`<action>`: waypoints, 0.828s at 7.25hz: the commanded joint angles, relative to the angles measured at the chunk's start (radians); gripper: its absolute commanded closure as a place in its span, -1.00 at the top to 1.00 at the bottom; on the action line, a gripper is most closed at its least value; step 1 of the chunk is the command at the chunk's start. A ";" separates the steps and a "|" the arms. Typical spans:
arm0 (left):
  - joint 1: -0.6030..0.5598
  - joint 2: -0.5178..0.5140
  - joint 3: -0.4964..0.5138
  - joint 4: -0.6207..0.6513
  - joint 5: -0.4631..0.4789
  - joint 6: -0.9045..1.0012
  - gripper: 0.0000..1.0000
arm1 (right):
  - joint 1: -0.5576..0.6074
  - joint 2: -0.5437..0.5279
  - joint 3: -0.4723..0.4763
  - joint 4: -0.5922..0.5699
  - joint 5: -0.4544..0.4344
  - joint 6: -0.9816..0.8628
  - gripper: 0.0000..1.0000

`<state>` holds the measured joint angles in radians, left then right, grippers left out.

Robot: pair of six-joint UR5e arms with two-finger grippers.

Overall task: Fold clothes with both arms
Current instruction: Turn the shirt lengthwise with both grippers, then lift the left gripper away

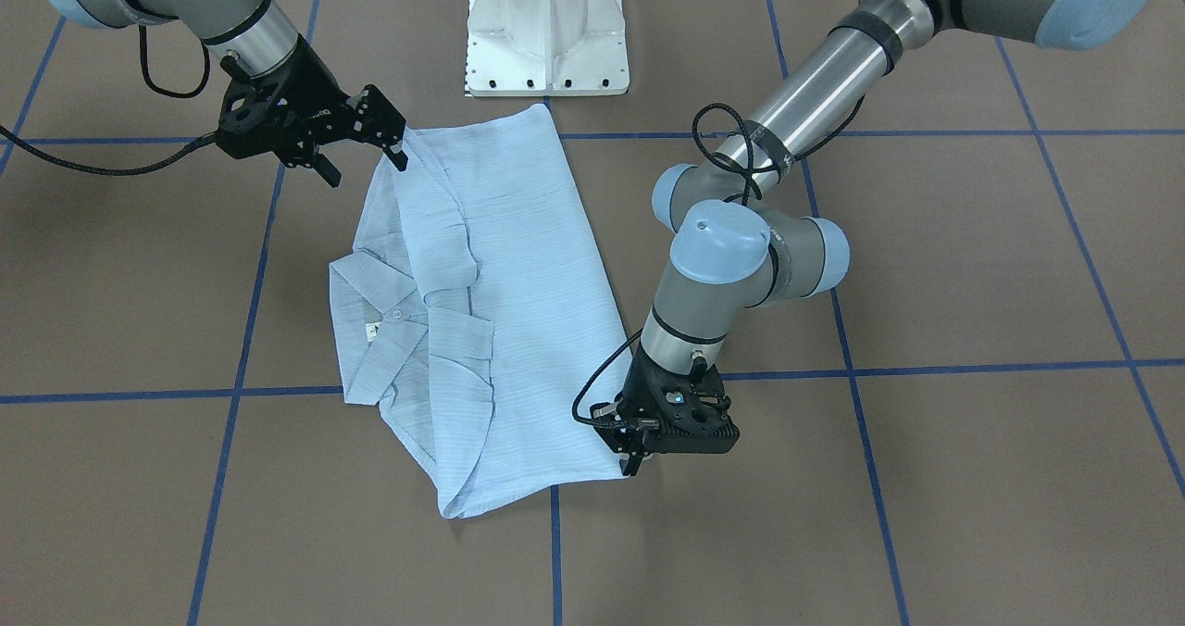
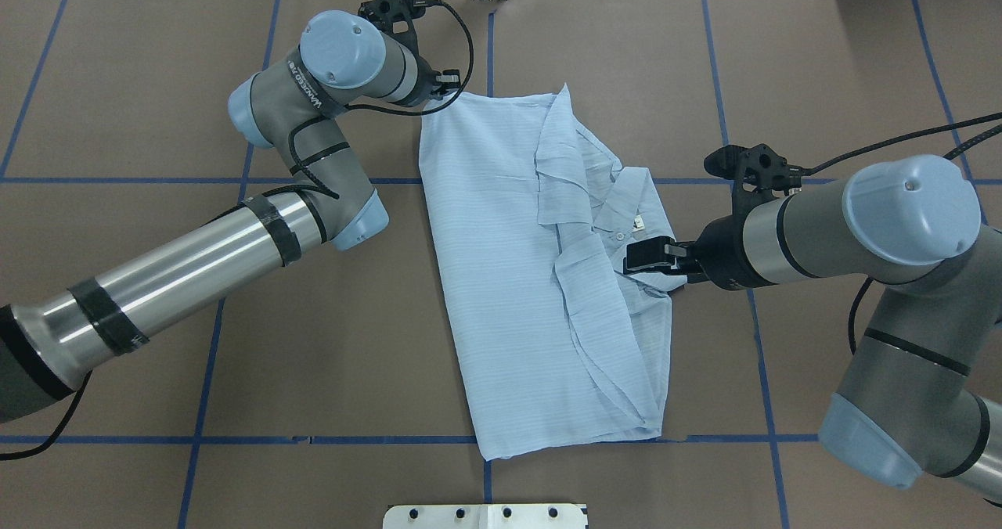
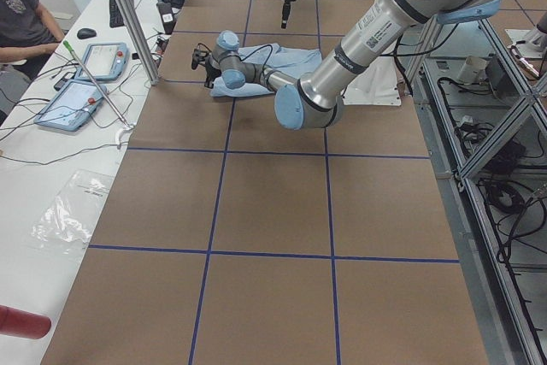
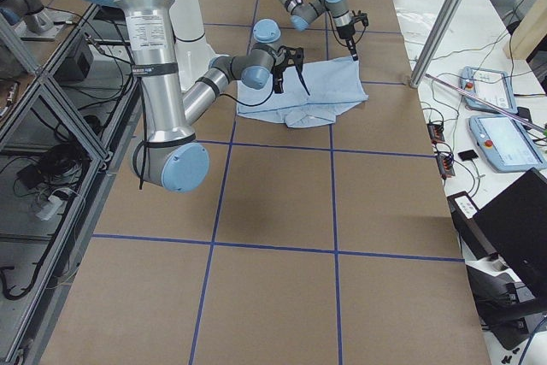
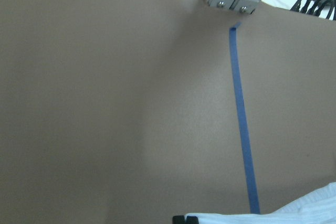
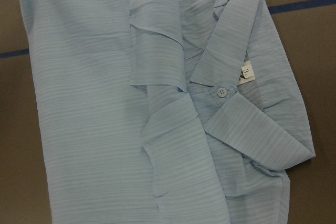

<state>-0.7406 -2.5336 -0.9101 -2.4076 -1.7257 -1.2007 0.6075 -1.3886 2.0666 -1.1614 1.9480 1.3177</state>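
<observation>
The light blue striped shirt (image 1: 518, 311) lies flat on the brown table, sleeves folded in, collar and neck label (image 6: 245, 72) facing up. My left gripper (image 1: 634, 459) is down at the table on the shirt's corner farthest from the base, its fingers close together on the cloth edge. In the left wrist view a strip of that cloth (image 5: 294, 214) shows at the bottom. My right gripper (image 1: 366, 170) hangs open above the shirt's side edge, on the collar side, holding nothing. From overhead the right gripper (image 2: 646, 255) appears over the collar area of the shirt (image 2: 501, 263).
The white pedestal base (image 1: 546, 29) stands just behind the shirt. Blue tape lines (image 1: 555, 552) grid the brown table. In the left side view a seated person (image 3: 21, 14), control tablets (image 3: 85, 83) and a metal post (image 3: 128, 14) stand beside the table.
</observation>
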 commanded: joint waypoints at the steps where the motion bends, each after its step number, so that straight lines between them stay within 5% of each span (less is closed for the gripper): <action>1: -0.003 -0.100 0.152 -0.157 0.018 0.007 -1.00 | 0.009 0.011 -0.006 0.000 -0.003 0.000 1.00; 4: -0.005 -0.133 0.227 -0.200 0.070 0.007 -0.88 | 0.018 0.048 -0.032 -0.001 -0.008 0.000 1.00; 5: -0.011 -0.120 0.215 -0.200 0.069 0.006 0.98 | 0.021 0.068 -0.052 -0.001 -0.008 0.000 1.00; 6: -0.017 -0.044 0.110 -0.197 0.066 0.006 1.00 | 0.028 0.072 -0.062 -0.003 -0.008 0.000 1.00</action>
<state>-0.7508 -2.6400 -0.7167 -2.6057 -1.6595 -1.1944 0.6286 -1.3294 2.0210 -1.1630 1.9408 1.3177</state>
